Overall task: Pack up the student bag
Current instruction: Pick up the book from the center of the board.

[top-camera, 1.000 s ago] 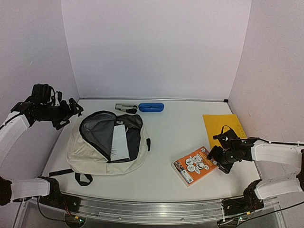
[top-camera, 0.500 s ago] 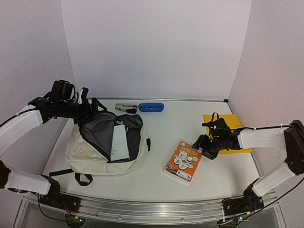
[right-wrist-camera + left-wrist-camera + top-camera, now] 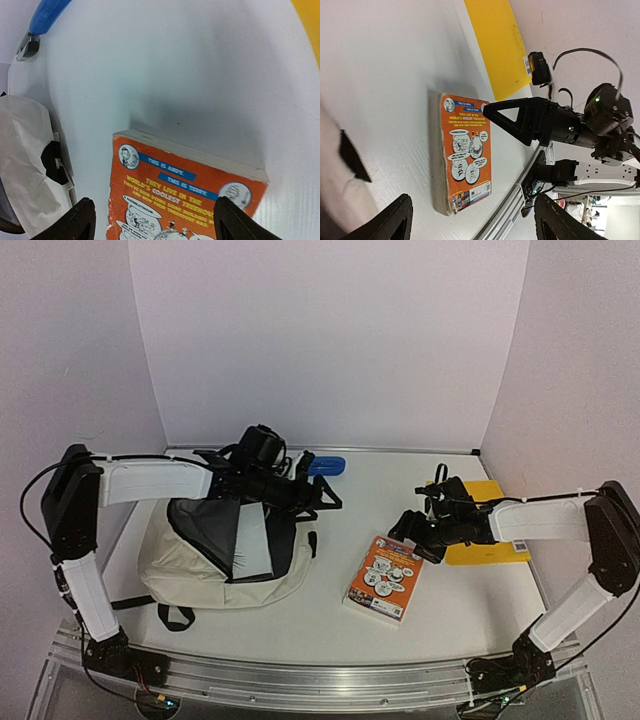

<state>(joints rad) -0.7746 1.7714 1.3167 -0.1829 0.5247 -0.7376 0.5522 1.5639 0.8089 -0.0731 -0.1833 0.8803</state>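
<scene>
The left hand [image 3: 316, 493] is open: its two black fingers [image 3: 390, 222] stand wide apart with nothing between them. It hangs over the right-hand rim of the student bag [image 3: 180, 560].

The right hand [image 3: 408, 532] is also open and empty. It is poised at the far end of an orange paperback [image 3: 385, 578]; contact with the cover cannot be confirmed.

The paperback is thick and glossy, printed with cartoon panels. It lies flat on the smooth white worktop [image 3: 330, 635], with its pale page block showing along the edge.

The student bag lies at the left of the worktop, in soft, rumpled cream fabric. Its mouth is unzipped onto dark grey lining [image 3: 205, 520], with a flat white sheet [image 3: 255, 545] inside. Black straps [image 3: 175, 615] trail toward the near edge.

A flat yellow folder [image 3: 488, 552] lies beneath the right arm. A rounded blue pencil case [image 3: 328, 464] rests by the back wall.
</scene>
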